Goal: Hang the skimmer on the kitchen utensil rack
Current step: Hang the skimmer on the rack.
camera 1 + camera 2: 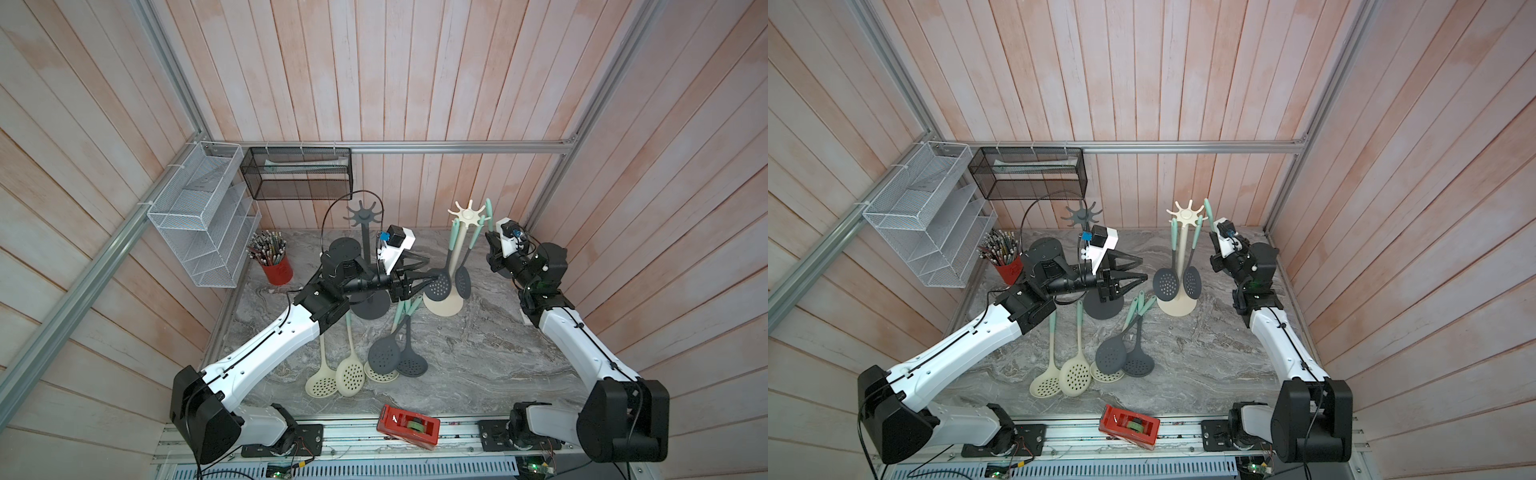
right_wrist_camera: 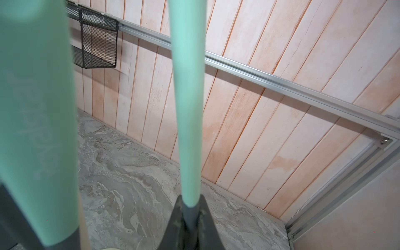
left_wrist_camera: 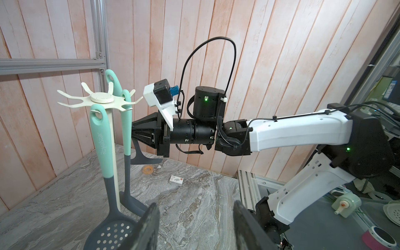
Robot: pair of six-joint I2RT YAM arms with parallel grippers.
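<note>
Skimmer [image 3: 115,83], mint-handled and grey-headed, was held upright just beside the cream utensil rack [image 3: 101,97], with its hanging loop raised to about the level of the prongs and slightly above them. The loop was not seen to be seated on any prong, so the skimmer was judged not yet hung. It was clamped low on the handle, near the join of mint and grey, by the right gripper [image 3: 132,132], whose jaws were narrowed onto it. Two like skimmers [image 1: 440,282] were already hanging from the rack, heads down near its base. The left gripper [image 1: 1144,270] was held about half spread and empty, near those hanging heads and in front of the dark grey rack [image 1: 365,214], on which nothing was hung. Five more skimmers [image 1: 351,376] were left lying on the marble table [image 1: 478,365], three cream and two grey. What remained, by this reading, was for the loop to be brought over a free prong, lowered onto it and released.
</note>
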